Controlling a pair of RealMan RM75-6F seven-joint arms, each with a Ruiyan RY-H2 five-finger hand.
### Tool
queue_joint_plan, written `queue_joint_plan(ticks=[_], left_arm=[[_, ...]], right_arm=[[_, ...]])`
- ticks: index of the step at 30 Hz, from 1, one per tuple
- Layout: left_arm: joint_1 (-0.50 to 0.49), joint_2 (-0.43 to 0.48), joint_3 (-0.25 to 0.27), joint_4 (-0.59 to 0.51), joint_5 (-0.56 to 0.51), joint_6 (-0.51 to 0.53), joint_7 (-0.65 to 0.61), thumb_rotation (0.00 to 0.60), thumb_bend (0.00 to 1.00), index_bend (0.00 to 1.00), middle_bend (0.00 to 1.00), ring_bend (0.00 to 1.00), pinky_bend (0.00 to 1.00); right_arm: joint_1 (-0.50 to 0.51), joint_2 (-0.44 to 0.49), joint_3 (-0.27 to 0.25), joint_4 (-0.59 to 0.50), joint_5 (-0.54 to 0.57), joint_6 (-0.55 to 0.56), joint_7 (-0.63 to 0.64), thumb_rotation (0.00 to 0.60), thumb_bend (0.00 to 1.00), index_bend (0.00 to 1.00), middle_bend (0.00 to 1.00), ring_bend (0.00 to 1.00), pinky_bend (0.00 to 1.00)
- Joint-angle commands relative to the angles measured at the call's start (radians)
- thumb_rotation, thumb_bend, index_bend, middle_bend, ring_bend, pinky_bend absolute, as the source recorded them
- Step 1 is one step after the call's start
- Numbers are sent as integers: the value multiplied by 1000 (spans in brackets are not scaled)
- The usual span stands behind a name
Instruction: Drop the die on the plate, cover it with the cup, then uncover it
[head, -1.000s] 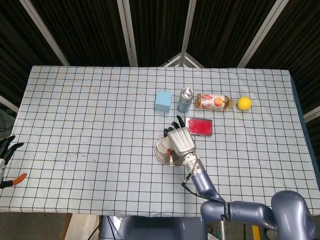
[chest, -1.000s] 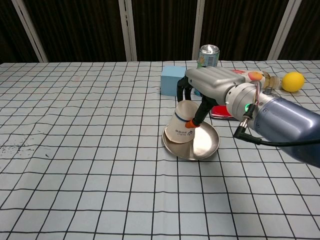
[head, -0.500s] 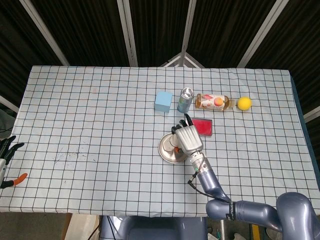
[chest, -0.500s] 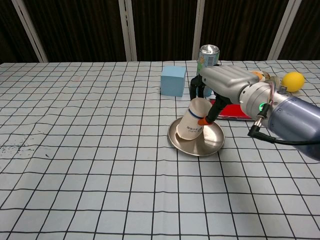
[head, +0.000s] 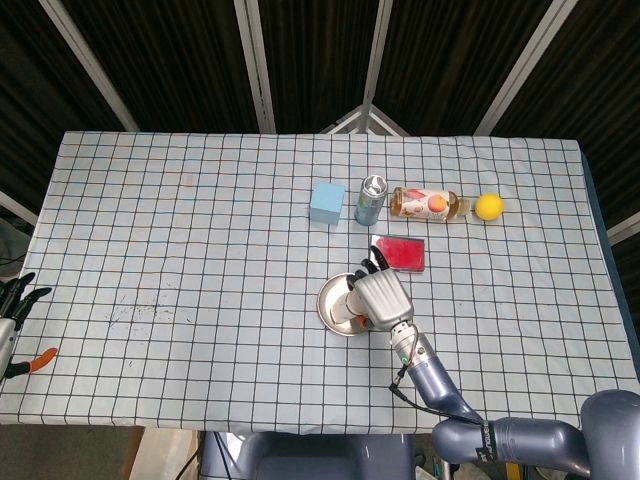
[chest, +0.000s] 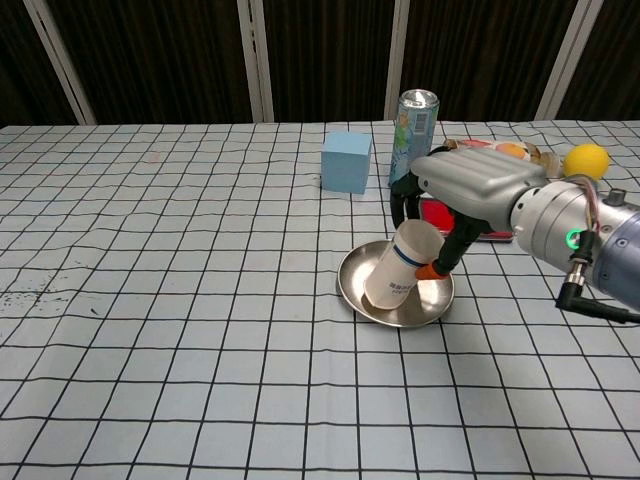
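Note:
A white paper cup (chest: 405, 266) is upside down and tilted, its mouth low on the round metal plate (chest: 352, 295), its base leaning up to the right. My right hand (chest: 470, 190) holds the cup from above and behind, its orange-tipped thumb against the cup's side. From the head view the right hand (head: 380, 297) covers most of the cup and the plate's (head: 325, 305) right half. No die shows in either view. My left hand (head: 15, 300) hangs off the table's left edge, fingers spread, holding nothing.
Behind the plate stand a light blue cube (chest: 347, 161) and a drink can (chest: 417, 125). A red flat box (head: 400, 252), a lying bottle (head: 430, 204) and a yellow ball (chest: 585, 160) lie to the right.
My right hand has carried the cup to the right and toward the near side, tilting it further. The plate has slid the same way.

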Motion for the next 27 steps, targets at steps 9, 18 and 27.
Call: queue_joint_plan(ticks=[9,18,27], left_arm=[[1,4,1,5,4,3,-14,600,294,162,0,0,23],[0,6,0,7,3,1,-23,600,293,162,0,0,24],[-3,6,-1,9,-1,-5,-22,600,294,162,0,0,24]], right_arm=[[17,-33,11,-22,-27,-7,-11,600,341,552,482,229,0],[50,-108,56,84,0,-49,30,600,341,552,482,229,0],[59,-164,91,254,-65,-30,133,600,340,553,482,229,0]])
